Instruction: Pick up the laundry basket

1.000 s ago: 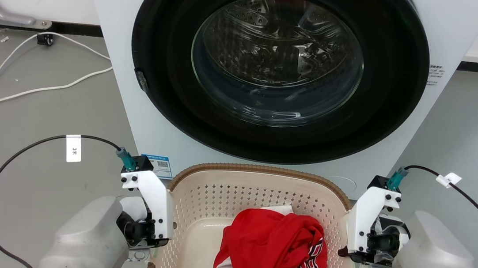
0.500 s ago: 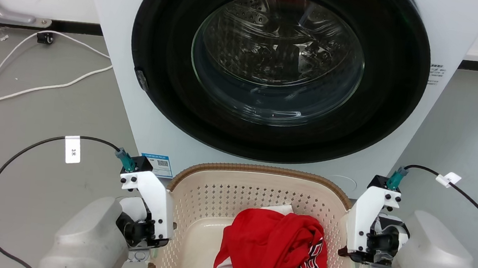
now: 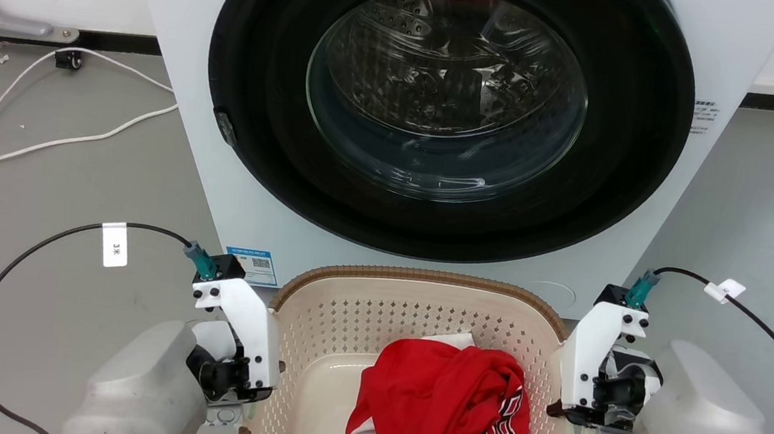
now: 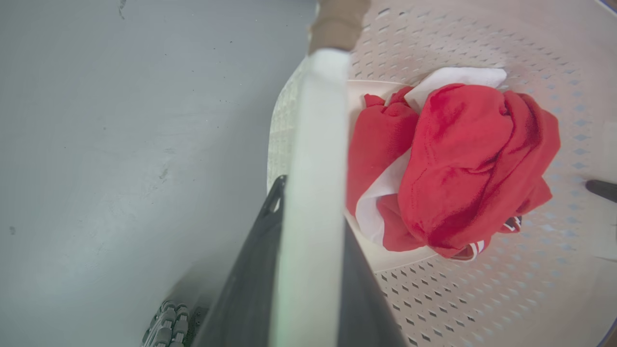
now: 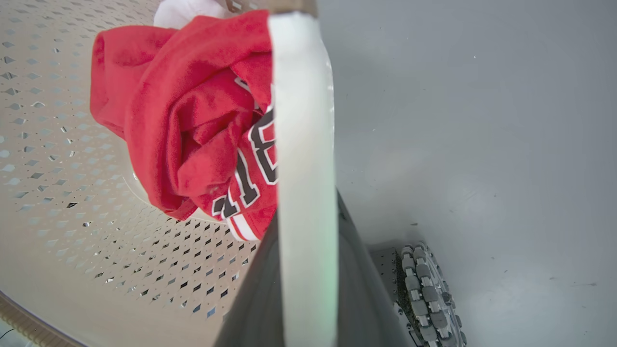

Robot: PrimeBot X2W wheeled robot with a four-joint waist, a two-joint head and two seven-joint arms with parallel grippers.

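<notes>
The cream laundry basket (image 3: 424, 278), with perforated walls and a brown woven-look rim, stands low in the middle of the head view, in front of the washing machine. My left gripper (image 3: 251, 391) is shut on its white left handle (image 4: 313, 159), with a dark finger (image 4: 250, 284) on either side of the handle. At the basket's other side my right gripper (image 3: 571, 415) is shut on the white right handle (image 5: 303, 135), clamped between its dark fingers (image 5: 359, 284). The fingertips are partly visible in the head view.
A crumpled red jersey (image 3: 453, 411) with white trim lies inside the basket. The white washing machine (image 3: 182, 116) with its round dark glass door (image 3: 447, 94) rises close behind. White cables (image 3: 43, 138) trail over the grey floor at the left. The robot's base wheel (image 5: 429, 294) is near the basket.
The whole head picture has shifted slightly, so the camera moved. Both grippers keep their hold on the handles, and the basket and jersey look unchanged.
</notes>
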